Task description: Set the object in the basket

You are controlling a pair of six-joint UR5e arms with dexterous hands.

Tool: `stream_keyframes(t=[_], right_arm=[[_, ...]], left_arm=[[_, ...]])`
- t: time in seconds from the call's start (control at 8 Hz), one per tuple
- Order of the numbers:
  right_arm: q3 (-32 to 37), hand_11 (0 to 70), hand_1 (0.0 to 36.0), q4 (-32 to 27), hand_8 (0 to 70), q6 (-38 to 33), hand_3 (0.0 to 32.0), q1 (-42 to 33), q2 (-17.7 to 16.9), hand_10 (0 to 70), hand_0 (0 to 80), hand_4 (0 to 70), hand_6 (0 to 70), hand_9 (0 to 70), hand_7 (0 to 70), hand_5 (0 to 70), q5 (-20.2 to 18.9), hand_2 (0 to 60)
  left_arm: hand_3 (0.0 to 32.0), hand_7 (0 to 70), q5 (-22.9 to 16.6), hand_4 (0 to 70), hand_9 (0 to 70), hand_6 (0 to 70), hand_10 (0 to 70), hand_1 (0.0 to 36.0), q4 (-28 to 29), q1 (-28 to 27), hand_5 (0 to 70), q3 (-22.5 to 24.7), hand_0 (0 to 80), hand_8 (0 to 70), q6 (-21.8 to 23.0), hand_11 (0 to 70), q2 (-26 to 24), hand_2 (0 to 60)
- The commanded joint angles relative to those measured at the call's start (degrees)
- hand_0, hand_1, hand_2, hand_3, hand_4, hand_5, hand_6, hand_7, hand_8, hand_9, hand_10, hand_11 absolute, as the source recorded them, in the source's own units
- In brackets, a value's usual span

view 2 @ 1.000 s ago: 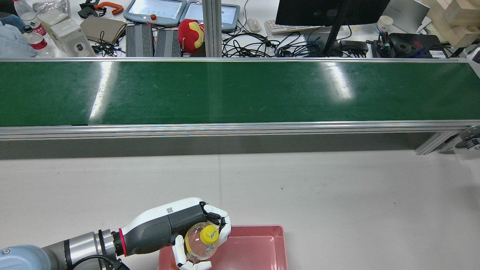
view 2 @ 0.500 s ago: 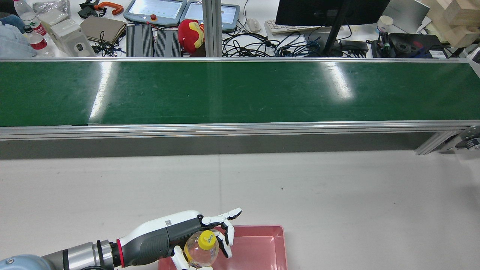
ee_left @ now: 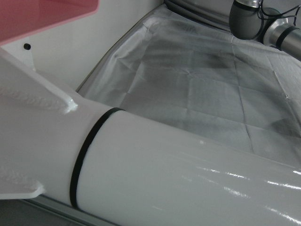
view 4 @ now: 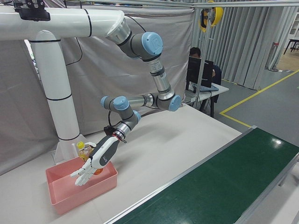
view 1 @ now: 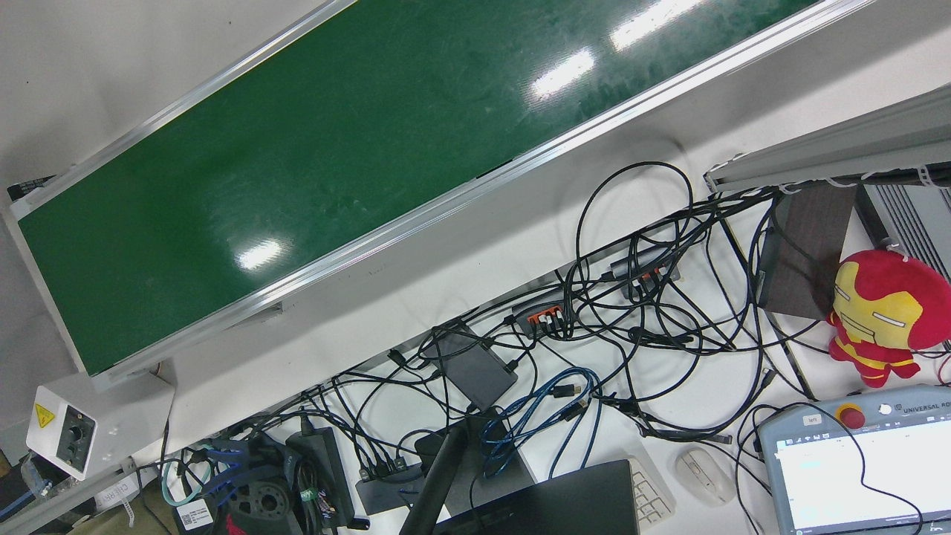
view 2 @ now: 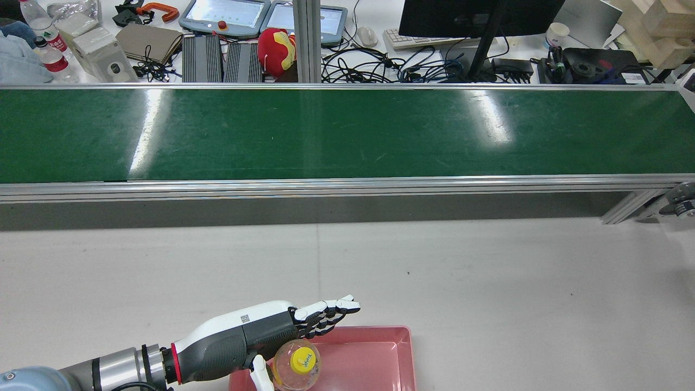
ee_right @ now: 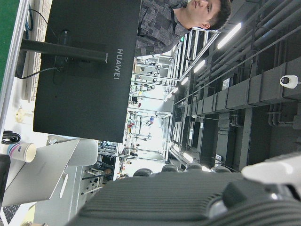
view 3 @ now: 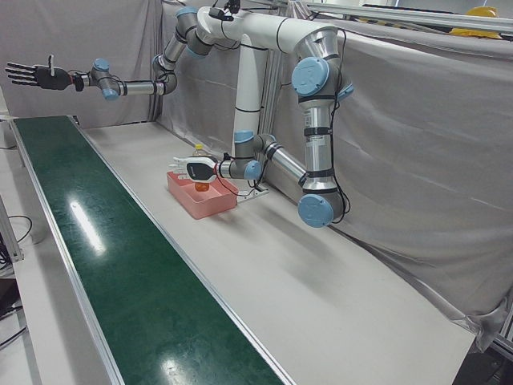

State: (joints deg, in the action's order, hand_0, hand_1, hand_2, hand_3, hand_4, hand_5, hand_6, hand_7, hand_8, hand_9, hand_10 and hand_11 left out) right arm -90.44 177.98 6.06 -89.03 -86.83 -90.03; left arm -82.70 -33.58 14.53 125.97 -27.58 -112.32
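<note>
Clear plastic bottle with a yellow cap (view 2: 296, 369), now released inside the pink plastic basket (view 2: 374, 347).
One second ago the left hand (view 2: 255, 334) was clamped around the bottle; half a second ago the fingers were opening; now they (view 2: 331, 310) are stretched out straight and apart, above the bottle. The bottle stands upright in the basket's left part. The right hand (view 3: 32, 75) is far away, raised beyond the end of the green conveyor belt (view 2: 347, 133), fingers spread and empty.
</note>
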Motion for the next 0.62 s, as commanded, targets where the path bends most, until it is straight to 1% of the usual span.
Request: stream_keyframes(t=[0.0, 0.12, 0.25, 0.38, 0.5], right_arm=[[0.0, 0.0, 0.0, 0.0, 0.0, 0.0, 0.0, 0.0, 0.0, 0.0, 0.0, 0.0, 0.0, 0.0, 0.0, 0.0, 0.03, 0.0], [0.0, 0.0, 0.0, 0.0, 0.0, 0.0, 0.0, 0.0, 0.0, 0.0, 0.0, 0.0, 0.0, 0.0, 0.0, 0.0, 0.03, 0.0], [0.0, 0.0, 0.0, 0.0, 0.0, 0.0, 0.0, 0.0, 0.0, 0.0, 0.0, 0.0, 0.0, 0.0, 0.0, 0.0, 0.03, 0.0], [0.0, 0.0, 0.0, 0.0, 0.0, 0.0, 0.0, 0.0, 0.0, 0.0, 0.0, 0.0, 0.0, 0.0, 0.0, 0.0, -0.06, 0.0], [0.0, 0.0, 0.0, 0.0, 0.0, 0.0, 0.0, 0.0, 0.0, 0.0, 0.0, 0.0, 0.0, 0.0, 0.0, 0.0, 0.03, 0.0]], left_arm=[[12.2, 0.0, 0.0, 0.0, 2.5, 0.0, 1.4, 3.3, 0.27, 0.5, 12.5, 0.86, 62.9, 3.1, 0.24, 3.9, 0.0, 0.0], [12.4, 0.0, 0.0, 0.0, 3.1, 0.0, 1.1, 0.7, 0.01, 0.67, 10.7, 1.56, 57.2, 3.4, 0.24, 3.1, 0.0, 0.0], [13.0, 0.0, 0.0, 0.0, 2.5, 0.0, 0.4, 0.0, -0.43, 1.37, 10.4, 2.09, 53.9, 3.0, 0.24, 1.8, 0.0, 0.0], [12.4, 0.0, 0.0, 0.0, 3.3, 0.0, 0.8, 0.3, -0.96, 1.81, 11.0, 2.7, 56.3, 3.5, 0.24, 2.6, 0.0, 0.0], [12.4, 0.0, 0.0, 0.0, 3.5, 0.0, 0.5, 0.5, -1.75, 2.86, 10.9, 3.66, 56.3, 3.6, 0.42, 2.2, 0.0, 0.0]])
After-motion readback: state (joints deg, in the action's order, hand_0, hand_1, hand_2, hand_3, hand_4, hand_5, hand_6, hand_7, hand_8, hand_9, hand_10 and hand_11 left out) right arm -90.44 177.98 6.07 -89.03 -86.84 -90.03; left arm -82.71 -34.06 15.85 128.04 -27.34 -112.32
